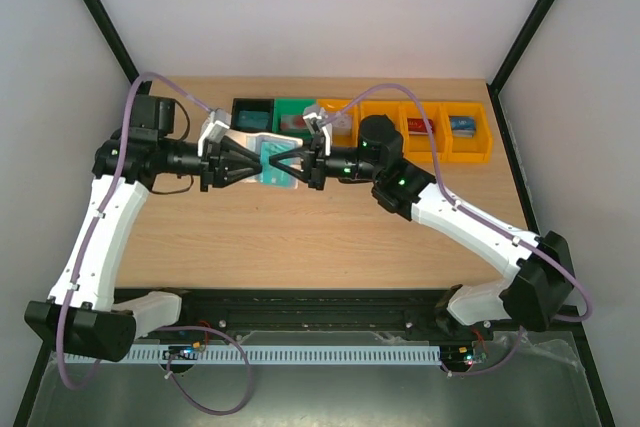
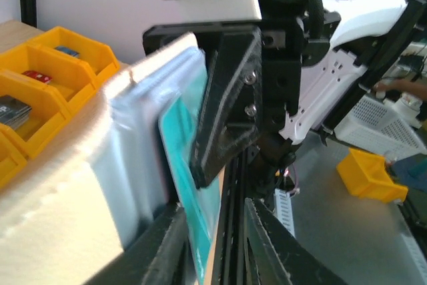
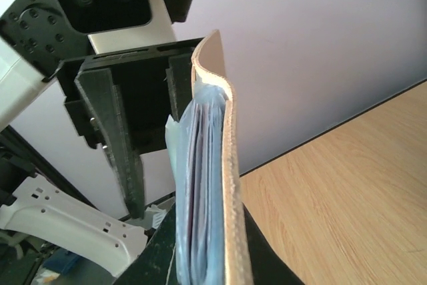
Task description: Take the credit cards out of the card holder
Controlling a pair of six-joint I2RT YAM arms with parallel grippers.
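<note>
Right end effector (image 1: 278,162) clamped on card holder (image 3: 230,185), left end effector (image 1: 256,160) around teal card (image 2: 183,165), grip unclear

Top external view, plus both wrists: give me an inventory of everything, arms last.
white folding card holder: one, white with pale blue sleeves, between both grippers.
teal plastic card: one, teal, on the holder's inner face.
black plastic bin: one, black, far edge, leftmost.
green plastic bin: one, green, beside it.
orange plastic bins: four, orange, row rightward.
white-and-red card: one, in green bin.
grey card, red card, blue card: one each, in orange bins.
wooden table: one, light brown.
left gripper: one, black, at holder.
right gripper: one, black, shut on holder.
</note>
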